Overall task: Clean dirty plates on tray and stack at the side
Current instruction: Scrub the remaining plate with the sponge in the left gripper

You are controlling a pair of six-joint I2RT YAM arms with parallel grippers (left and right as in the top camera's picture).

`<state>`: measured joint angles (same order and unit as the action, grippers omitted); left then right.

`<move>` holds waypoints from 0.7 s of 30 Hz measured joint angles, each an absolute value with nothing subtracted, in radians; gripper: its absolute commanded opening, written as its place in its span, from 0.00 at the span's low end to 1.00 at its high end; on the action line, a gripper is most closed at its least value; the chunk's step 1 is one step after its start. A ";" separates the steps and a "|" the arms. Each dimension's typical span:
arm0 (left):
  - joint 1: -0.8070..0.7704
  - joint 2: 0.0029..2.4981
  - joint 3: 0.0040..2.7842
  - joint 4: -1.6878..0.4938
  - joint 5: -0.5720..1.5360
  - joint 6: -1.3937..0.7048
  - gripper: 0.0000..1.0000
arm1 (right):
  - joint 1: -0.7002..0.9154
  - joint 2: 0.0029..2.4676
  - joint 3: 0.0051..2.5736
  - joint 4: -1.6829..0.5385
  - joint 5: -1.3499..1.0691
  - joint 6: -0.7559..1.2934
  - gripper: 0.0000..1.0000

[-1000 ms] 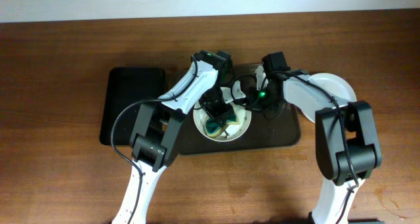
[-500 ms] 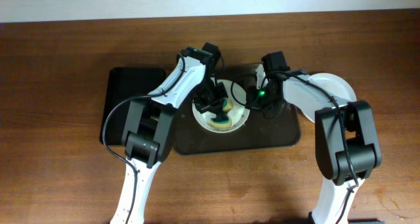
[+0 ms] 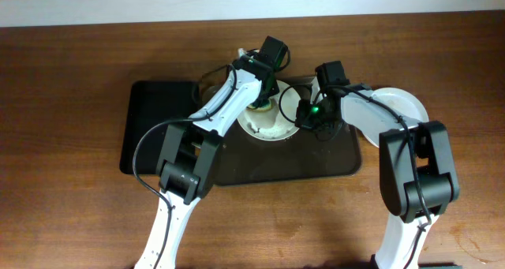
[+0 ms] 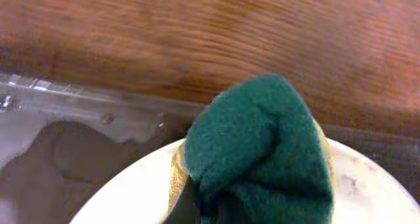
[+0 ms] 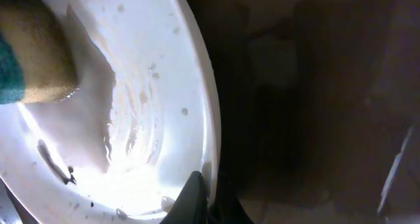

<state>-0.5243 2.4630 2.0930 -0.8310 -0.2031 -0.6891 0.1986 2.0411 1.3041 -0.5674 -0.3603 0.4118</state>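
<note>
A white plate (image 3: pixel 272 128) sits at the back of the dark brown tray (image 3: pixel 316 162). My left gripper (image 3: pixel 264 95) is shut on a green and yellow sponge (image 4: pixel 262 145) and presses it on the plate's far edge (image 4: pixel 125 198). My right gripper (image 3: pixel 304 121) is shut on the plate's right rim; in the right wrist view its fingers (image 5: pixel 197 198) pinch the wet rim (image 5: pixel 203 106), and the sponge (image 5: pixel 33 60) shows at the top left. Another white plate (image 3: pixel 404 103) lies off the tray on the right. A third plate is not visible.
A smaller black tray (image 3: pixel 158 123) lies to the left of the brown tray. The brown tray's far edge is shiny. The wooden table (image 3: pixel 71 72) surrounds both trays, with a pale wall behind it.
My left gripper has carried the sponge from the plate's near part to its far edge. The plate has shifted toward the back of the tray. The right gripper has stayed on the rim.
</note>
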 measured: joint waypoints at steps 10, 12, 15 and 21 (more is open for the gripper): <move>-0.501 2.471 2.114 -1.007 0.323 0.043 0.00 | 0.193 2.032 1.292 -0.578 -0.360 0.379 0.04; -0.510 2.471 2.130 -1.042 0.157 -0.104 0.00 | 0.195 2.032 1.289 -0.573 -0.372 0.374 0.04; -0.511 2.470 2.150 -1.192 -0.155 -0.390 0.00 | 0.200 2.032 1.286 -0.569 -0.383 0.368 0.04; -0.458 2.471 2.149 -1.309 0.046 -0.258 0.00 | 0.208 2.032 1.284 -0.575 -0.395 0.363 0.04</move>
